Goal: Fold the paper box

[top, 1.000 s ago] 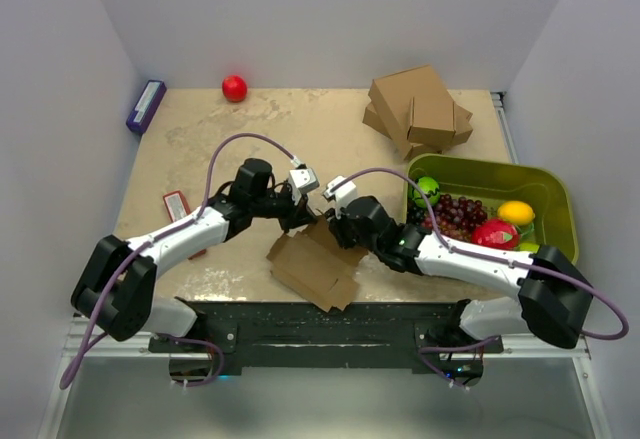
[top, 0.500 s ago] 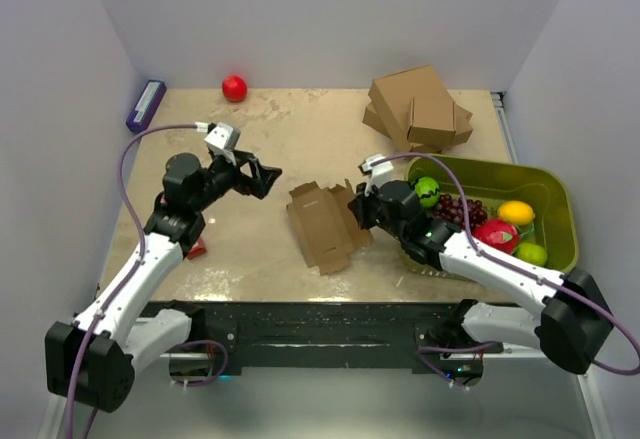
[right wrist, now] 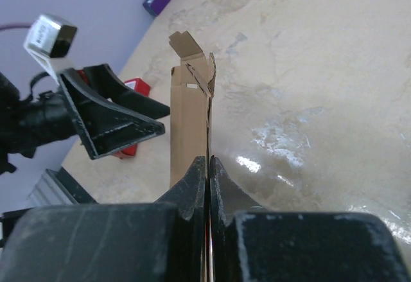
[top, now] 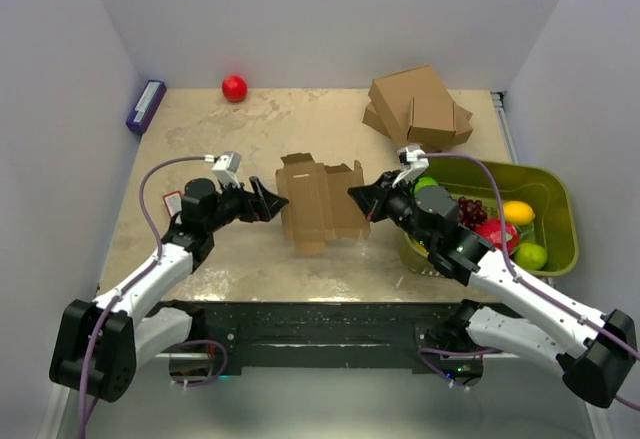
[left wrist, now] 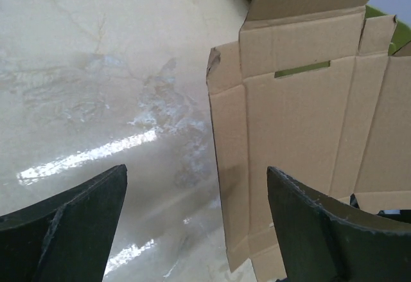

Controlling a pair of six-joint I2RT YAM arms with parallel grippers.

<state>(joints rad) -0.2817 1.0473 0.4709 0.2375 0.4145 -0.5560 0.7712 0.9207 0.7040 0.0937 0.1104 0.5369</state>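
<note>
Thin brown die-cut cardboard sheet [top: 320, 204] held upright above the beige tabletop [top: 200, 129], one edge pinched by the closed right fingers [right wrist: 192, 180], apparently offering its flaps to the wide-open left fingers [left wrist: 77, 224] alongside.

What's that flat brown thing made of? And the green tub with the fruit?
The flat brown die-cut sheet looks like thin matte cardboard: dull surface, pressed creases, a cut slot. The yellow-green tub is probably smooth plastic, judging by its rounded moulded rim.

A green bin [top: 492, 173] holds fruit [top: 517, 212]. Stacked cardboard boxes [top: 418, 109] sit just behind it; a red ball [top: 234, 87] lies far to its left.
</note>
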